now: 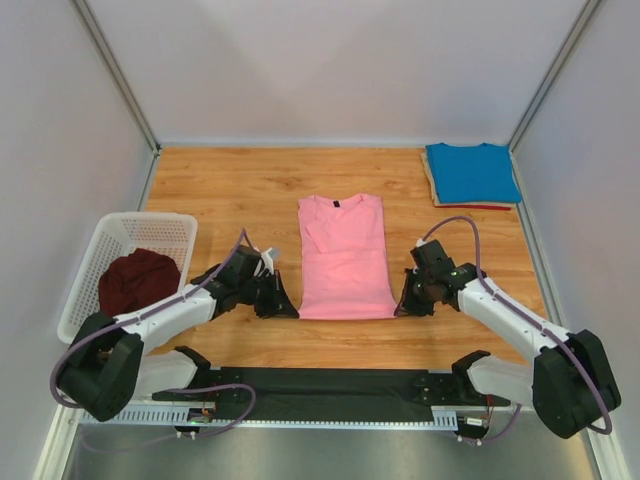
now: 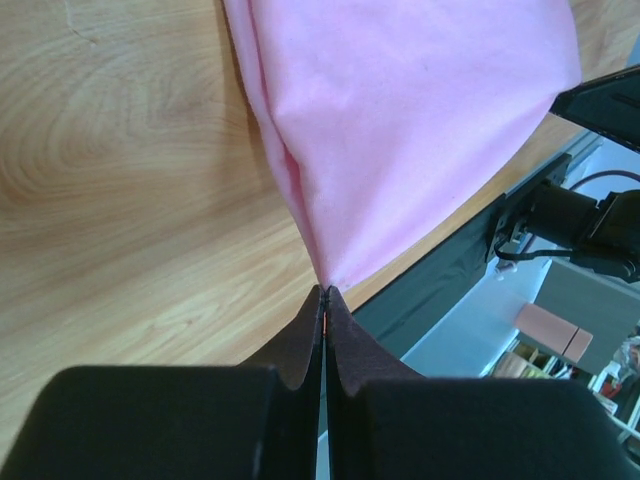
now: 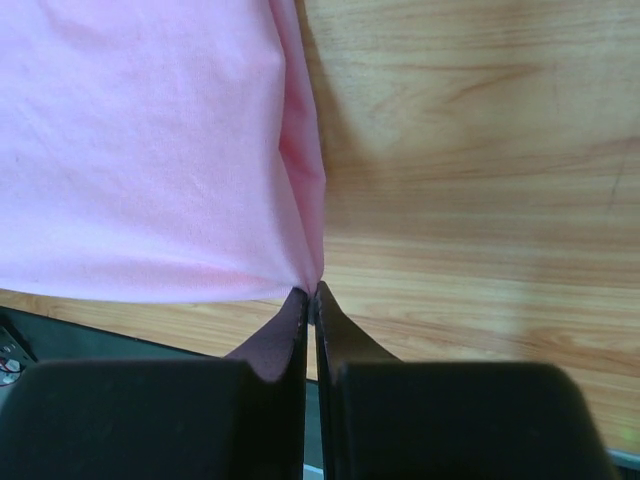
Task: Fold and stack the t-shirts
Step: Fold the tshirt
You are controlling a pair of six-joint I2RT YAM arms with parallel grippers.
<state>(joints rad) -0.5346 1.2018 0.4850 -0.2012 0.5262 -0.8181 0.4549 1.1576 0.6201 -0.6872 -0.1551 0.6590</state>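
Left pincer (image 2: 325,295) and right pincer (image 3: 312,293) each clamp a near corner of the pink t-shirt (image 1: 345,260).

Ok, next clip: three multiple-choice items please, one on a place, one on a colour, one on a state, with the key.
1. Where on the table does the blue t-shirt lie? A near left corner; B far right corner; C centre.
2. What colour is the bundled t-shirt in the basket? A dark maroon; B blue; C pink.
3. How are the left end effector and right end effector? A both open; B both shut on the pink t-shirt's near corners; C only the left shut.
Key: 1 B: the top view shows it folded there. 2 A: dark red cloth sits in the basket. 3 B: both wrist views show jaws pinching pink fabric.
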